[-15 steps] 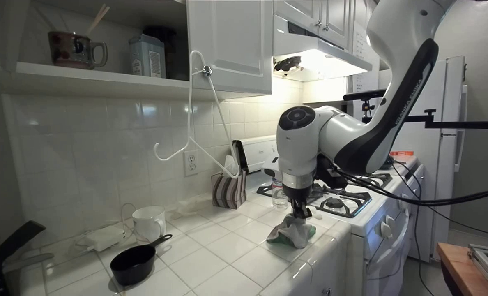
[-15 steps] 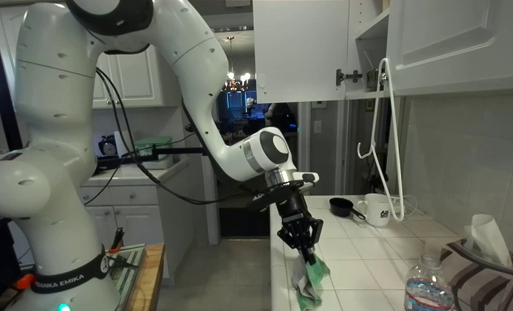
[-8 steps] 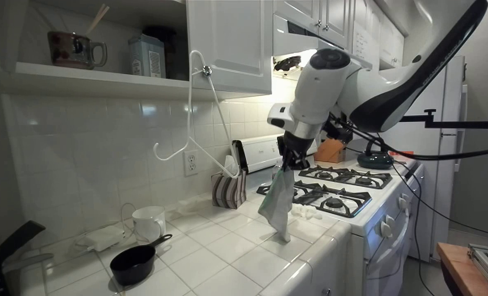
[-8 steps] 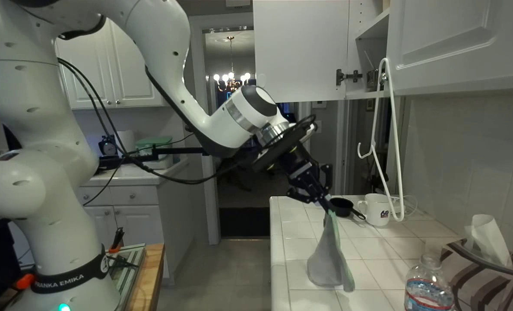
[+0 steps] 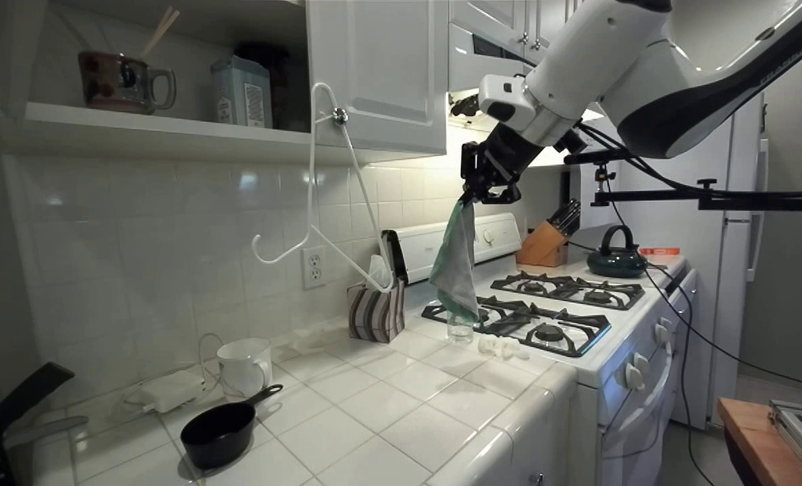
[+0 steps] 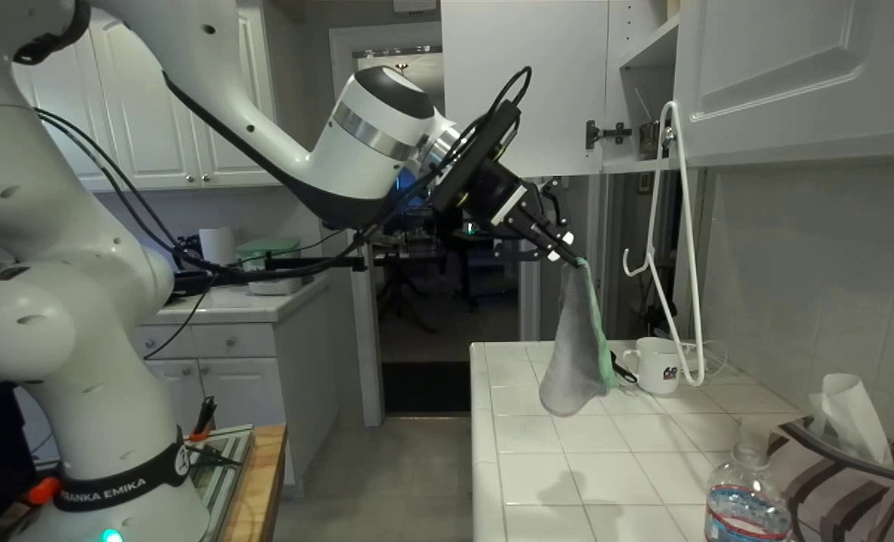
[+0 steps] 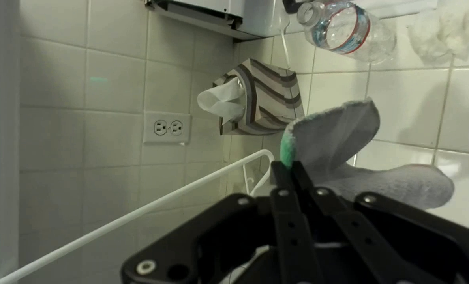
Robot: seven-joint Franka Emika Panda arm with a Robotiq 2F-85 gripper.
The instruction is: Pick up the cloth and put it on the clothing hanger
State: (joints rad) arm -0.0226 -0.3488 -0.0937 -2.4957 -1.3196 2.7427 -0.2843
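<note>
The cloth, grey with green, hangs from my gripper in both exterior views (image 5: 456, 263) (image 6: 571, 350) and in the wrist view (image 7: 335, 136). My gripper (image 5: 467, 197) (image 6: 576, 260) (image 7: 291, 166) is shut on one edge of it, and the cloth hangs down above the counter. The white hanger (image 5: 312, 175) (image 6: 690, 241) hangs from a cabinet knob, its hook end low and pointing sideways. The gripper and cloth are apart from it, to its right in an exterior view (image 5: 367, 182). In the wrist view the hanger (image 7: 139, 213) runs left of the fingertips.
A striped tissue box (image 5: 377, 314) and a clear bottle (image 6: 748, 500) stand on the counter. A white mug (image 5: 239, 368) and a black pan (image 5: 217, 435) stand below and left of the hanger. The cabinet door (image 5: 381, 74) is behind the hanger's top. A stove (image 5: 549, 331) adjoins.
My gripper has risen from the counter with the cloth in it and tilted. The cloth, first bunched on the tiles, now hangs free above them. The hanger has not moved.
</note>
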